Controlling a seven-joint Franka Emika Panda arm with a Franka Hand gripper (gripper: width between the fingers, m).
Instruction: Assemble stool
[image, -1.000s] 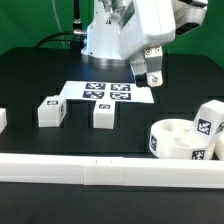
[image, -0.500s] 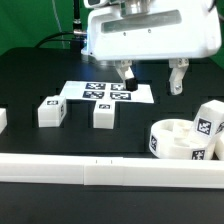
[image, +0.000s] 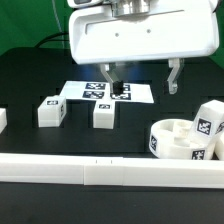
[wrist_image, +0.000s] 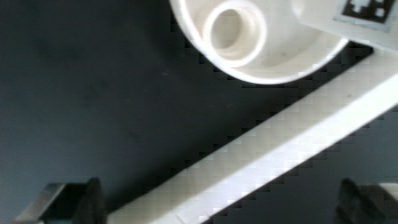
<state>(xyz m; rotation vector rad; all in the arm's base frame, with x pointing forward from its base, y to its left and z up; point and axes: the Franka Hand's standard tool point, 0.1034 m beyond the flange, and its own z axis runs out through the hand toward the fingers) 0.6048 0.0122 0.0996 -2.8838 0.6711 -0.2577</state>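
The round white seat (image: 178, 140) lies on the black table at the exterior view's right, sockets up. One tagged white leg (image: 208, 124) rests on its right part. Two more tagged legs (image: 50, 111) (image: 102, 114) lie apart on the table left of the middle. My gripper (image: 141, 78) hangs open and empty above the table in front of them, its fingers (image: 110, 76) wide apart. In the wrist view the seat (wrist_image: 267, 45) shows beyond the open gripper (wrist_image: 222, 203), with only dark table and rail between the fingertips (wrist_image: 71, 200).
The marker board (image: 140, 95) lies flat behind the gripper. A long white border rail (image: 100, 172) runs along the front edge and crosses the wrist view (wrist_image: 267, 140) diagonally. Another white piece (image: 2, 120) sits at the exterior view's left edge.
The wrist has turned and the hand has moved toward the exterior view's left. Both fingers now show side by side, wide apart. The stool parts have not moved.
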